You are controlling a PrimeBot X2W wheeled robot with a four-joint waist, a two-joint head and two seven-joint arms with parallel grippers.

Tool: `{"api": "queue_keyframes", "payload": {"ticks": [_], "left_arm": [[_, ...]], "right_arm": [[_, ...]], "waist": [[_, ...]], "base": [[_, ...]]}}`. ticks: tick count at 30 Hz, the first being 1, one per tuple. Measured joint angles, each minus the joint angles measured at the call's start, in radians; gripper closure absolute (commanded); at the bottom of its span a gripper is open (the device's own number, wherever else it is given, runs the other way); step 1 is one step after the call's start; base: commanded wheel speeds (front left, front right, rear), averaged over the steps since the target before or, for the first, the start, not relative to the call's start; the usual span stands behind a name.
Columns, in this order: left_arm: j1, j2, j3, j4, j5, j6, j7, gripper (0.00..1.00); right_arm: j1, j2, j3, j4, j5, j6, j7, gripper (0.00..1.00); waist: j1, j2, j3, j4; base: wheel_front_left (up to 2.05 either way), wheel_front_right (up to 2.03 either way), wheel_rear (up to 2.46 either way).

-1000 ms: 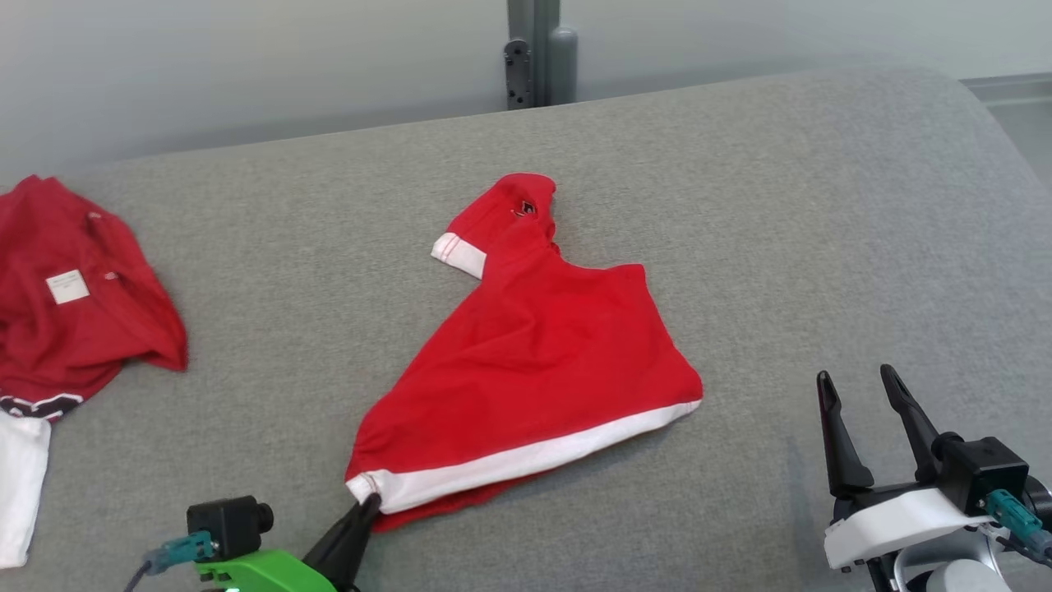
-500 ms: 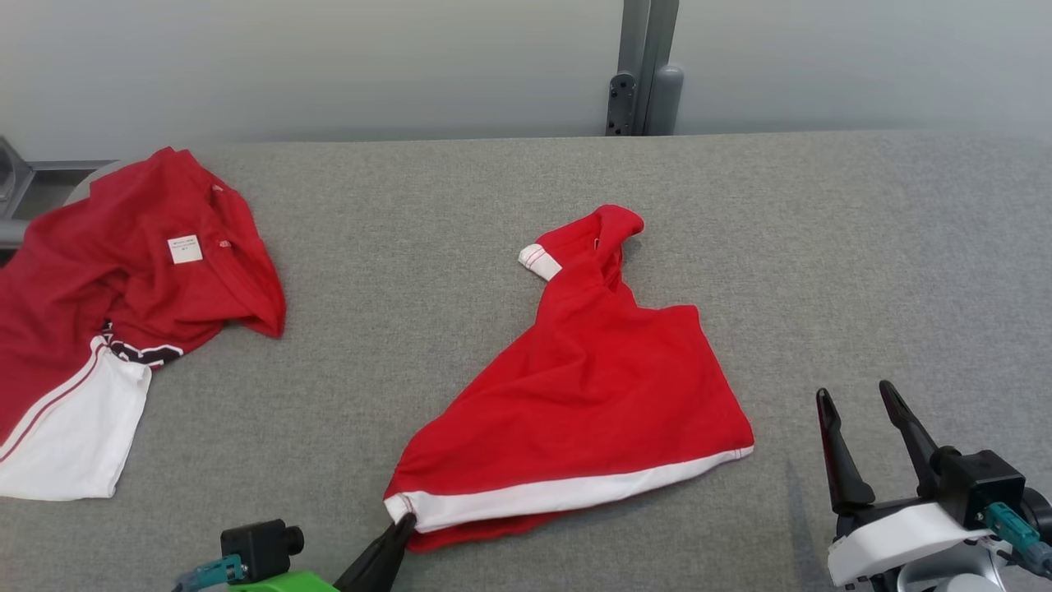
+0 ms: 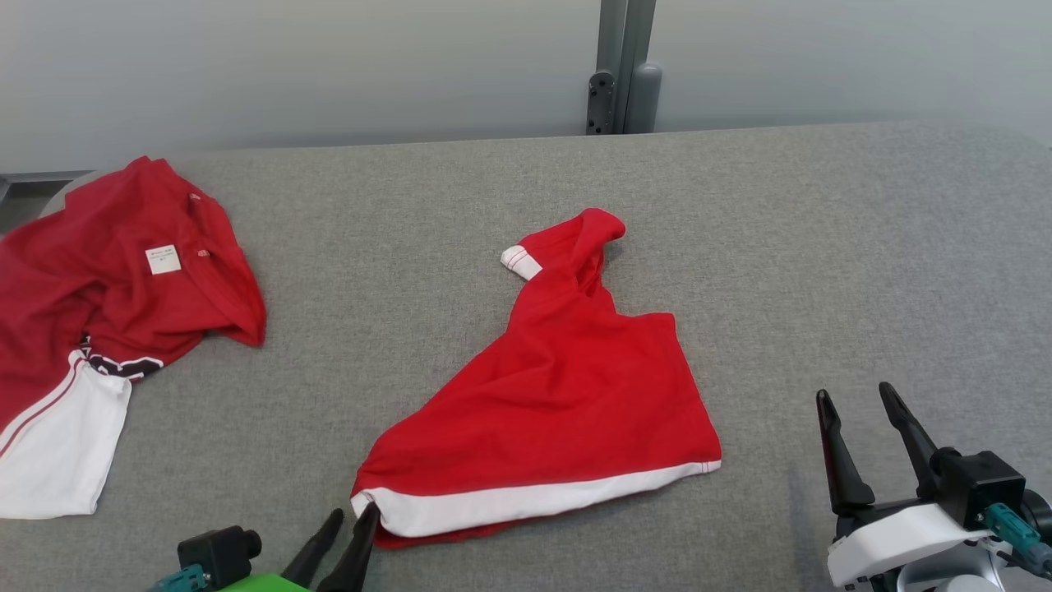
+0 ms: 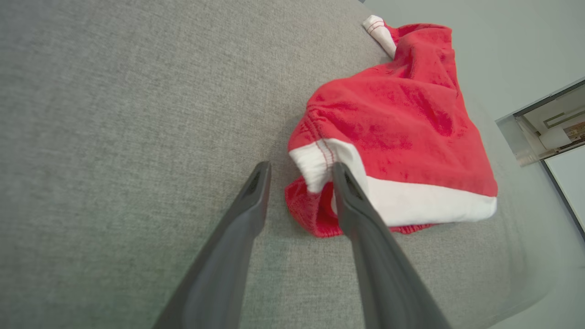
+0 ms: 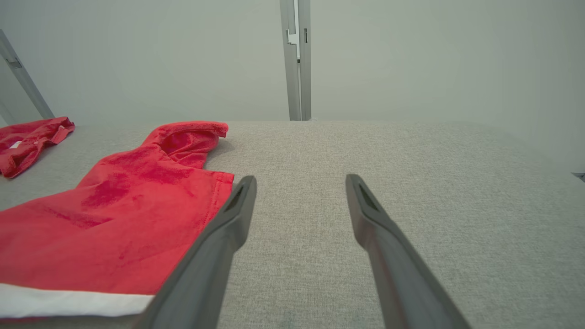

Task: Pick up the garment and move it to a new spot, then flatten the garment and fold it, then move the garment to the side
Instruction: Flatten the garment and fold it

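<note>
The red short-sleeved jersey garment (image 3: 559, 395) is shown lying in a crumpled, roughly triangular heap near the middle of the grey fabric-covered surface (image 3: 822, 247). A broad white band (image 3: 534, 497) is seen along its near edge, and a small white cuff with red stripes (image 3: 519, 260) is turned out at its far, narrow end, beside a raised red fold.

The left gripper (image 3: 353, 516) is placed at the near left corner of the garment, its two dark fingers held apart. In the left wrist view, the white corner of the garment (image 4: 393, 119) is seen in the gap of the left gripper (image 4: 300, 169), close against one finger and not pinched; whether cloth and finger touch cannot be told. The other finger is set over bare surface (image 4: 114, 114).

The right gripper (image 3: 855, 396) is held to the right of the garment and apart from it, fingers spread and nothing between them. In the right wrist view, bare surface (image 5: 365, 151) is seen through the gap of the right gripper (image 5: 300, 180), with the garment (image 5: 114, 219) to one side.

A second red-and-white garment (image 3: 99, 304), marked by a small white label (image 3: 163, 259), is spread at the far left of the surface, well apart from the first. A grey vertical post (image 3: 616, 66) is seen against the pale wall behind.
</note>
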Motion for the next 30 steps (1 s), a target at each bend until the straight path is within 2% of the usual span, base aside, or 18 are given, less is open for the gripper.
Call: {"api": "queue_keyframes", "payload": {"ticks": [5, 8, 11, 16, 19, 20, 23, 30], "left_arm": [[0.008, 0.026, 0.025, -0.019, 0.073, 0.048, -0.042, 0.00], [0.054, 0.019, 0.117, -0.094, 0.145, 0.113, -0.053, 0.00], [0.103, -0.019, 0.238, -0.176, 0.255, 0.143, -0.057, 0.00], [0.181, -0.092, 0.384, -0.251, 0.481, 0.153, -0.058, 0.00], [0.207, -0.145, 0.461, -0.278, 0.602, 0.137, -0.058, 0.00], [0.226, -0.178, 0.506, -0.286, 0.678, 0.114, -0.058, 0.00], [0.239, -0.216, 0.550, -0.276, 0.764, 0.069, -0.058, 0.00], [0.248, -0.272, 0.615, -0.232, 0.865, 0.009, -0.058, 0.00]], "right_arm": [[0.004, -0.006, -0.013, -0.010, -0.002, 0.000, 0.000, 0.00], [0.019, -0.009, -0.032, -0.024, -0.003, 0.000, 0.000, 0.00], [0.037, -0.011, -0.046, -0.033, -0.005, 0.000, 0.000, 0.00], [0.055, -0.019, -0.060, -0.038, -0.019, 0.000, 0.000, 0.00], [0.061, -0.016, -0.063, -0.038, -0.025, 0.000, 0.000, 0.00], [0.064, -0.012, -0.065, -0.037, -0.029, 0.000, 0.000, 0.00], [0.065, -0.002, -0.066, -0.035, -0.044, 0.000, 0.000, 0.00], [0.067, 0.013, -0.059, -0.022, -0.060, 0.000, 0.000, 0.00]], "waist": [[0.0000, 0.0000, -0.015, -0.010], [0.0000, 0.0000, -0.035, -0.017], [0.0000, 0.0000, -0.050, -0.021], [0.0000, 0.0000, -0.065, -0.022], [0.0000, 0.0001, -0.070, -0.023], [0.0000, 0.0000, -0.071, -0.023], [0.0000, 0.0000, -0.073, -0.021], [0.0000, 0.0000, -0.076, -0.019]], "base": [[0.00, 0.00, 0.00], [0.00, 0.00, 0.00], [0.00, 0.00, 0.00], [0.00, 0.00, 0.00], [0.00, 0.00, 0.00], [0.00, 0.00, 0.00], [0.00, 0.00, 0.00], [0.00, 0.00, 0.00]]}}
